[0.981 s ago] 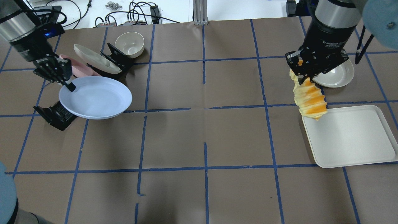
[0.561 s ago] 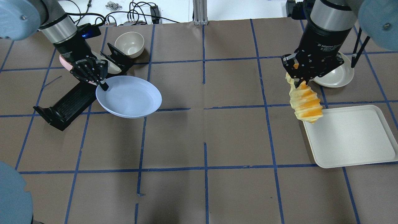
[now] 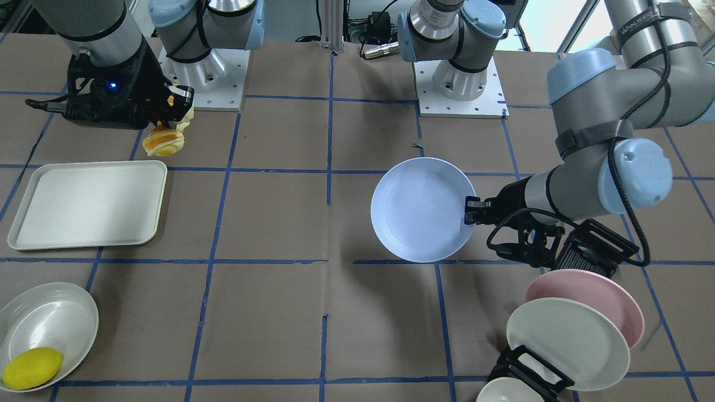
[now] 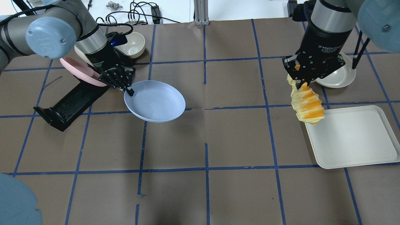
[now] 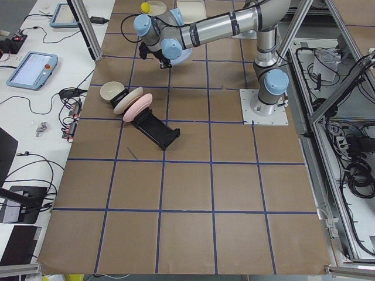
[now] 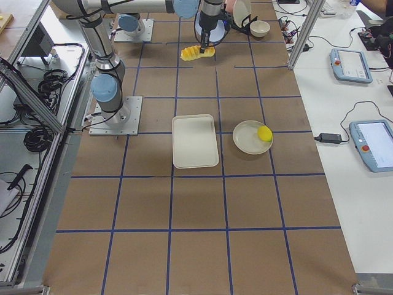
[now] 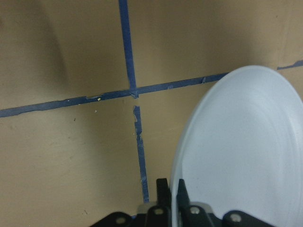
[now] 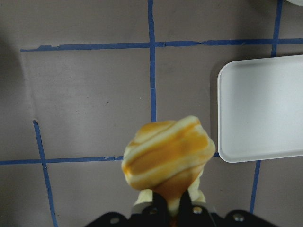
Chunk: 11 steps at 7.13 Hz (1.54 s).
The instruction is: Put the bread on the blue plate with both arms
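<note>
The left pincer [image 4: 129, 91] is closed thin on the rim of the blue plate [image 4: 157, 101], one black ribbed finger over the lip and one under it. The plate is round, shallow and matte, a pale lavender-blue with a soft raised edge. It sits left of centre in the overhead view, lifted off the bench [image 4: 206, 190], with a shadow under its lower edge.

The right pincer [image 4: 300, 82] is clamped narrow on the upper end of the bread [image 4: 307, 105]. The loaf hangs down from it at the upper right of the overhead view; it is ridged like a row of slices, banded orange and pale cream, with a rounded free end. The loaf hangs beside the upper-left corner of the tray [image 4: 353, 137], well apart from the plate.

The tray is rectangular and off-white, with rounded corners and a low lip. Behind the right pincer lies a glossy white dish [image 4: 343, 76], round and shallow; at the lower left of the front view it holds a smooth yellow lemon [image 3: 32, 368].

A black ribbed rack [image 4: 67, 106] lies at the left of the overhead view, and a pink plate [image 4: 75, 68] leans at its far end. The front view shows a cream-white plate [image 3: 567, 341] standing tilted just beside the pink one. A small cream bowl [image 4: 136, 42] stands at the upper left.

The bench is covered in creased brown paper, crossed by a grid of blue tape [image 4: 206, 170].
</note>
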Each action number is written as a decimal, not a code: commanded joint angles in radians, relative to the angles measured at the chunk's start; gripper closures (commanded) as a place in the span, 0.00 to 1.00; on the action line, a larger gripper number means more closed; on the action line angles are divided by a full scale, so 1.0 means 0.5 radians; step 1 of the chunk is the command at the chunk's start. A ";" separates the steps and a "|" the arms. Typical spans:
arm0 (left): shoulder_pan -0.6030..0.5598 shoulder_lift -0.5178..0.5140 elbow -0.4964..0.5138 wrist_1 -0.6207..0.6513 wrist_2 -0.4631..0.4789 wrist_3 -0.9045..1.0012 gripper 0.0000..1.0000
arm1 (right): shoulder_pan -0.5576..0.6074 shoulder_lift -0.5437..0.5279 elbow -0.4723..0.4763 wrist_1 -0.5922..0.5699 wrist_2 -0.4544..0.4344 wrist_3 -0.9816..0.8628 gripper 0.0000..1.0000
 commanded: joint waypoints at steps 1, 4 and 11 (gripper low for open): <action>-0.039 -0.008 0.000 0.014 -0.002 -0.132 0.91 | 0.004 0.085 -0.003 -0.150 -0.010 0.000 0.96; -0.161 -0.063 -0.012 0.216 -0.017 -0.221 0.91 | 0.004 0.153 -0.003 -0.221 -0.081 -0.009 0.96; -0.358 -0.388 -0.052 0.757 -0.312 -0.335 0.90 | 0.187 0.330 -0.028 -0.493 -0.096 0.079 0.96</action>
